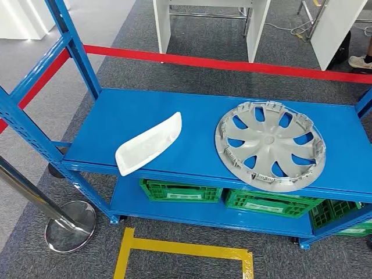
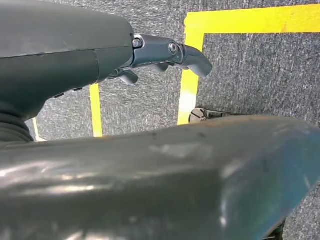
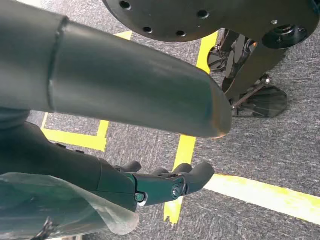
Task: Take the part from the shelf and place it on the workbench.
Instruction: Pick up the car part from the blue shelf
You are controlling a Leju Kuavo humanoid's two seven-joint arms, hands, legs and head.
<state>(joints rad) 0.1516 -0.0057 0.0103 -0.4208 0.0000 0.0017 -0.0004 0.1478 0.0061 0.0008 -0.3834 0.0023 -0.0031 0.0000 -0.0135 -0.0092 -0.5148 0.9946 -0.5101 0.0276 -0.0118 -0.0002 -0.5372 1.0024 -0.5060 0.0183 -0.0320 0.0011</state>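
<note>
Reaching comes first — both hands hang low over the floor, the left hand (image 2: 166, 55) and right hand (image 3: 166, 182) holding nothing, fingers a bit apart. The white part (image 1: 148, 144) lies left of middle on the shelf (image 1: 201, 145), beside the hubcap (image 1: 269, 145) — grab its long sides.

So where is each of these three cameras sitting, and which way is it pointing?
Head view: high on the body, looking forward and down at the blue shelf, white part and hubcap.
Left wrist view: behind the hanging left hand, facing the floor.
Right wrist view: behind the right hand, facing the floor.
Shared: both wrist views show grey carpet and yellow tape.
</note>
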